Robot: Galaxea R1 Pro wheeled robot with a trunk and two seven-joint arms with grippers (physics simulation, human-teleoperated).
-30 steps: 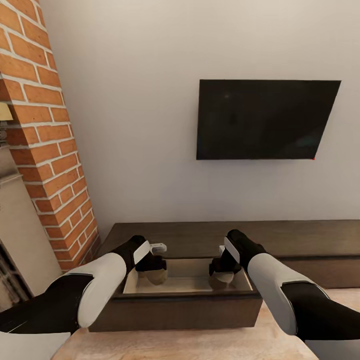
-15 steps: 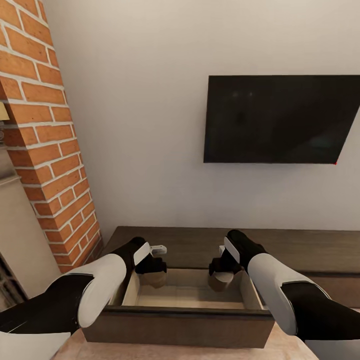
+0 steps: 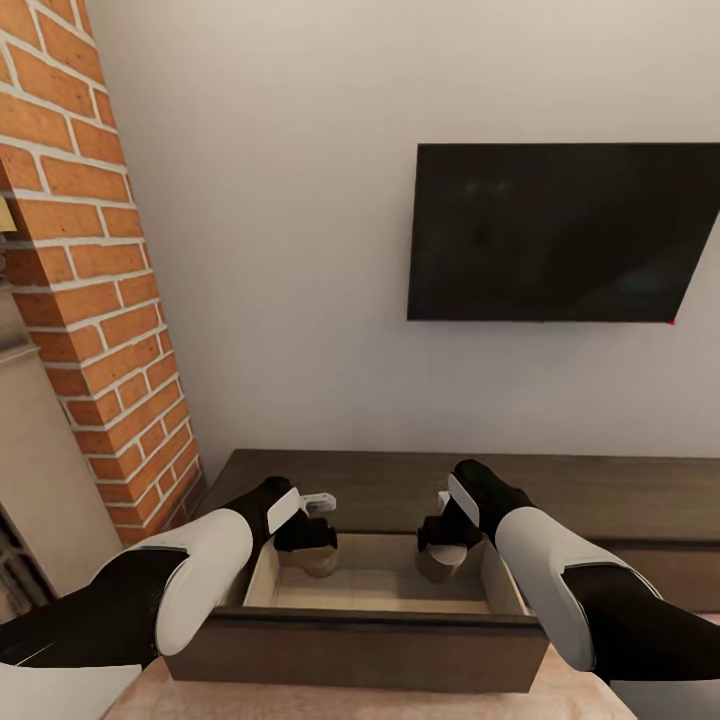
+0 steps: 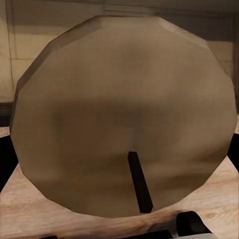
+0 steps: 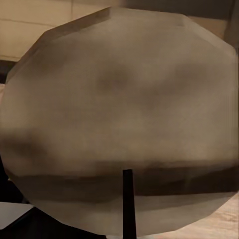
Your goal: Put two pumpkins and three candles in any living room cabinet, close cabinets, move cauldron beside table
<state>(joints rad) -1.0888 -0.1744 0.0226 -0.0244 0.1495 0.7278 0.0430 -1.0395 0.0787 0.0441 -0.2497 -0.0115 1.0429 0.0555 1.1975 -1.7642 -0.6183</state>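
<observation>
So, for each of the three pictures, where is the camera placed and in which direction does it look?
Head view: on the head, looking forward and down at the open cabinet drawer; both arms, left gripper and right gripper show.
Left wrist view: near the left gripper, facing its candle.
Right wrist view: near the right gripper, facing the other candle.
Shared: the head view shows both candles above the drawer.

candles over open cabinet drawer, below TV
</observation>
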